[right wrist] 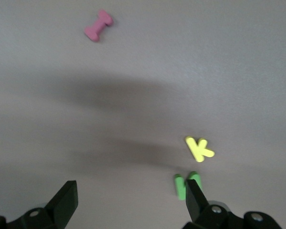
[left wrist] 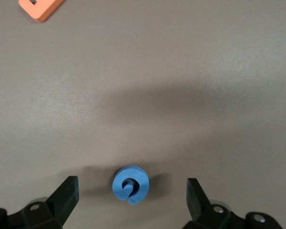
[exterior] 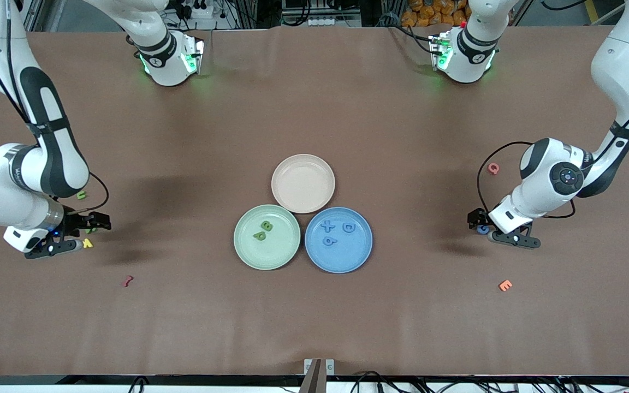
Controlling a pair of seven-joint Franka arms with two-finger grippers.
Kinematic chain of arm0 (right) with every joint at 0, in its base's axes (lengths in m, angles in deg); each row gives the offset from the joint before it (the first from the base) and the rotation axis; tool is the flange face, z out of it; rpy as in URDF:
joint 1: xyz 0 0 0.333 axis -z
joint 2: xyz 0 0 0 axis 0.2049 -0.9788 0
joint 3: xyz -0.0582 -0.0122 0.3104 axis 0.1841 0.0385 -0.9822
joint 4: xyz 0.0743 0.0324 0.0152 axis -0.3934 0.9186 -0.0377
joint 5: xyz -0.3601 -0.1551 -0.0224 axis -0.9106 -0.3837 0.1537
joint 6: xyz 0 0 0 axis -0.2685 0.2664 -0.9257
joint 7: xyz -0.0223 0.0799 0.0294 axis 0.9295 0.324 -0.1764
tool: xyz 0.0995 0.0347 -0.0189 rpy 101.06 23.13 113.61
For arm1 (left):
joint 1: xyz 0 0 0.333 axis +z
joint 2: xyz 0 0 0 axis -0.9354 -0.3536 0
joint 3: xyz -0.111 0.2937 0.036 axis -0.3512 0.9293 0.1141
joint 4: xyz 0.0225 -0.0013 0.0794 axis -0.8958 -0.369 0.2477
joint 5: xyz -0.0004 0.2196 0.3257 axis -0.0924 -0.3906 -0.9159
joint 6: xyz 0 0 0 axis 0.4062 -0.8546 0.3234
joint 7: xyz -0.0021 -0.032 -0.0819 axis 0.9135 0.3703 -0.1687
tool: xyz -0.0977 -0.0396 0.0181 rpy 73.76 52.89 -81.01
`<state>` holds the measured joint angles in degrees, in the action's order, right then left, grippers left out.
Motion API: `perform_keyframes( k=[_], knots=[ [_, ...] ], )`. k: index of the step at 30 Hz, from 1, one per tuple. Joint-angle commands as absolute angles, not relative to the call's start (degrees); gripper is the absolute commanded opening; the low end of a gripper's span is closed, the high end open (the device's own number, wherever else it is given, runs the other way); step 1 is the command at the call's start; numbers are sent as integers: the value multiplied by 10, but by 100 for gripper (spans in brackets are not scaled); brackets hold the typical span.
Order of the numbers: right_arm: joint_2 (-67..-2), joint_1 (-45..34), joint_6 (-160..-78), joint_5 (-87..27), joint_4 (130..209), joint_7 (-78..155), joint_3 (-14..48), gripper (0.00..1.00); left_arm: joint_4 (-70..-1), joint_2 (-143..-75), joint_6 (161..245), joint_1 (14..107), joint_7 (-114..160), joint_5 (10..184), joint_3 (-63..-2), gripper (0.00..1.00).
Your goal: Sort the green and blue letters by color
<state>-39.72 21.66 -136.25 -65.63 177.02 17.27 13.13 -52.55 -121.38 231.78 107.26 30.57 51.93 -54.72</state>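
My left gripper (exterior: 488, 229) is open and low over the table at the left arm's end, its fingers (left wrist: 66, 193) on either side of a blue letter (left wrist: 130, 184) that lies flat between them (exterior: 482, 230). My right gripper (exterior: 77, 233) is open and low at the right arm's end. A green letter (right wrist: 186, 185) lies beside one of its fingers (right wrist: 194, 198), not between them. Another green letter (exterior: 81, 195) lies farther from the front camera. The green plate (exterior: 249, 254) holds two green letters (exterior: 266, 225). The blue plate (exterior: 347, 262) holds three blue letters (exterior: 327, 225).
An empty beige plate (exterior: 303, 164) touches both plates. A yellow letter (exterior: 88, 243) lies by my right gripper, also in its wrist view (right wrist: 199, 148). A dark red letter (exterior: 127, 281) lies nearer the camera. A pink letter (exterior: 493, 168) and an orange letter (exterior: 505, 285) lie near my left gripper.
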Motion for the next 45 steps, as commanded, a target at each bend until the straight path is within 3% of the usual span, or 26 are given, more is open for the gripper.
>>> perform_keyframes(
  k=[1, 13, 14, 15, 17, 20, 21, 37, 45],
  knots=[
    [-402, 241, -1383, -663, 1780, 117, 126, 100, -518, -1224, 2314, 1067, 320, 501, -539, 100],
    [-405, 266, -1450, -660, 1819, 53, 125, 91, -521, -1228, 2314, 1059, 320, 493, -528, 99],
    [-406, 267, -1455, -659, 1820, 49, 125, 90, -521, -1229, 2314, 1058, 320, 488, -524, 93],
    [-408, 269, -1458, -659, 1821, 45, 125, 90, -521, -1229, 2314, 1055, 320, 481, -521, 80],
    [-411, 273, -1464, -658, 1823, 38, 125, 89, -521, -1228, 2313, 1047, 321, 476, -514, 46],
    [-416, 281, -1475, -657, 1827, 25, 125, 88, -520, -1228, 2313, 1043, 327, 476, -511, 5],
    [-417, 283, -1478, -657, 1828, 24, 125, 88, -520, -1227, 2313, 1042, 327, 476, -510, 0],
    [-427, 286, -1532, -648, 1865, 23, 124, 81, -502, -1225, 2311, 1016, 369, 476, -510, 0],
    [-427, 287, -1532, -648, 1864, 23, 124, 61, -492, -1205, 2297, 1006, 395, 480, -512, 0]
  ],
)
